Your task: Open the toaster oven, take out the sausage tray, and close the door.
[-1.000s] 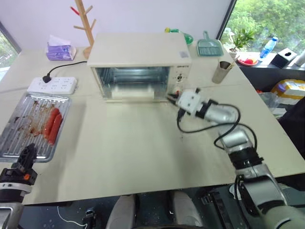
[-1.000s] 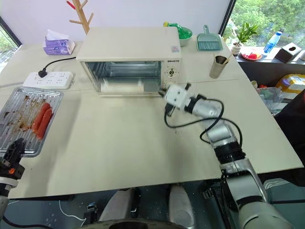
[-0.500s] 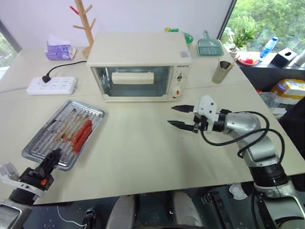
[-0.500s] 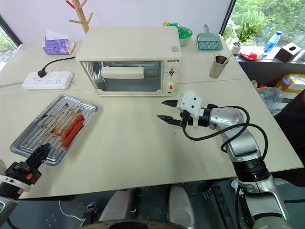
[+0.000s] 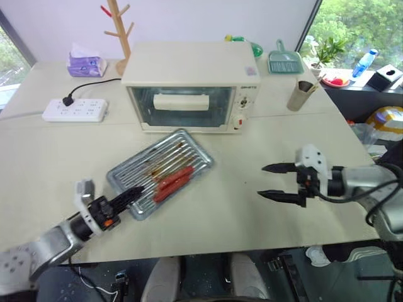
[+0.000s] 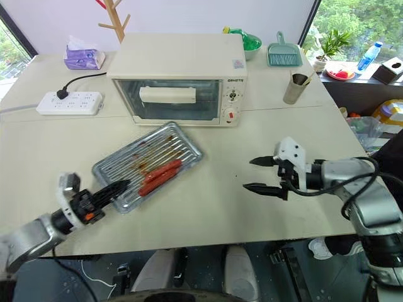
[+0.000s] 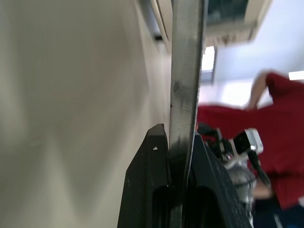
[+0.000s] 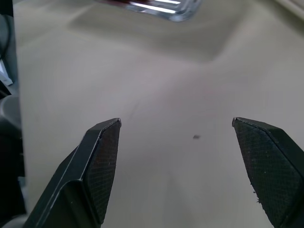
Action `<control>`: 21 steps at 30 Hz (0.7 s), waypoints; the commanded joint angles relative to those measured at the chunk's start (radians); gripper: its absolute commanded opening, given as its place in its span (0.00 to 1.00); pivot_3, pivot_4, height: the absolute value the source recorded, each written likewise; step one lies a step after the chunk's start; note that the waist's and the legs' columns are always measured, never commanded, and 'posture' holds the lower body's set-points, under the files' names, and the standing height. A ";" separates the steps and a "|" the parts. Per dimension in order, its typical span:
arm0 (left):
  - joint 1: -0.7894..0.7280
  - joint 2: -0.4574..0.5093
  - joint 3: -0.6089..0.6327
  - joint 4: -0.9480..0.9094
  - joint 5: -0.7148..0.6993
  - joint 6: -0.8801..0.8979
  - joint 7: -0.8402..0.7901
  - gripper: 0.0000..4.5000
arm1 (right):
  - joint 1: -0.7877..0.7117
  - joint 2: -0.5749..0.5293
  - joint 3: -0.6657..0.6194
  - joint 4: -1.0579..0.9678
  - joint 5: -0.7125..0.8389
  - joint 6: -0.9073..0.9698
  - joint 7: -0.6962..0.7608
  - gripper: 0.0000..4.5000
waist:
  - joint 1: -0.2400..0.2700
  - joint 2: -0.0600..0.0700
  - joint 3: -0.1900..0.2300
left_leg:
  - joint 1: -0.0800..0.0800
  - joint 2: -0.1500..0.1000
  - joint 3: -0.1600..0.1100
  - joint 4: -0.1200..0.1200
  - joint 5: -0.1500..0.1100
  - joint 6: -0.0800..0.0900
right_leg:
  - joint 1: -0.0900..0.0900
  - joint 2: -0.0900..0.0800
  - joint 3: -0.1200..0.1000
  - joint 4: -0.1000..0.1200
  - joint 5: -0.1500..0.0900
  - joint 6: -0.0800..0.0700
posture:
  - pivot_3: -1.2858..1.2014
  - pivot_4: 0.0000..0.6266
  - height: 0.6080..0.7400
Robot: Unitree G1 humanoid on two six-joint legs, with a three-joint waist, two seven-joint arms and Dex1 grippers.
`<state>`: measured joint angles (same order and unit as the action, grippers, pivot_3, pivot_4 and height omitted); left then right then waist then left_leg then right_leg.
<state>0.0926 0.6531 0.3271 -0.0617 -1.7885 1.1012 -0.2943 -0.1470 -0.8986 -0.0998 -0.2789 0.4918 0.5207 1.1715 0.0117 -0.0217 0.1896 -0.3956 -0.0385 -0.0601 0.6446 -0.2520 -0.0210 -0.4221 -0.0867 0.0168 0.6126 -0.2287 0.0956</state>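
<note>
Nearest, the left gripper (image 5: pixel 130 194) pinches the near edge of the sausage tray (image 5: pixel 160 173), which sits at a slant over the table (image 5: pixel 56 151) with two red-brown sausages (image 5: pixel 172 182) in it. Off to the right, the right gripper (image 5: pixel 274 181) hangs above the table with its two fingers spread wide and nothing in them. Farther back stands the toaster oven (image 5: pixel 192 85), its glass door (image 5: pixel 181 107) shut, right by the tray's far corner.

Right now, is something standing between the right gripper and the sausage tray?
Nothing visible does. Only bare table lies between the open right gripper and the sausage tray, whose edge the left gripper is clamped on.
</note>
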 commanded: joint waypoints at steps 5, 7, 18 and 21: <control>-0.228 0.036 -0.127 0.167 0.116 0.160 -0.127 0.00 | 0.097 -0.029 -0.143 -0.124 0.053 0.042 -0.058 0.85 | 0.001 0.000 0.000 | 0.000 0.000 0.000 0.000 0.000 0.000 | 0.000 0.001 0.000 0.001 0.000 0.000 | 0.52 0.24 1.00; -0.285 0.043 -0.153 0.217 0.169 0.200 -0.170 0.00 | 0.132 -0.027 -0.174 -0.147 0.056 0.050 -0.078 0.85 | 0.001 0.000 0.000 | 0.000 0.000 0.000 0.001 0.000 0.000 | 0.000 0.003 0.000 0.001 0.000 0.000 | 0.52 0.24 1.00; -0.497 0.036 -0.230 0.377 0.471 0.300 -0.379 0.00 | 0.254 0.022 -0.263 -0.262 0.075 0.058 -0.195 0.85 | 0.002 0.000 0.000 | -0.001 0.000 0.000 0.001 0.000 0.000 | -0.001 0.003 0.000 0.001 0.000 0.000 | 0.52 0.24 1.00; -0.529 0.040 -0.235 0.407 0.542 0.301 -0.408 0.00 | 0.254 0.031 -0.260 -0.265 0.076 0.053 -0.219 0.85 | 0.002 0.000 0.000 | -0.001 0.000 0.000 0.001 0.000 0.000 | -0.001 0.002 0.000 0.001 0.000 0.000 | 0.52 0.24 1.00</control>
<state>-0.4157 0.6867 0.0908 0.3246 -1.2907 1.4014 -0.6753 0.1083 -0.8768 -0.3271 -0.5090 0.5548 0.5838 0.9682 0.0134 -0.0216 0.1895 -0.3969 -0.0387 -0.0605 0.6455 -0.2518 -0.0210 -0.4231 -0.0861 0.0169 0.6133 -0.2285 0.0958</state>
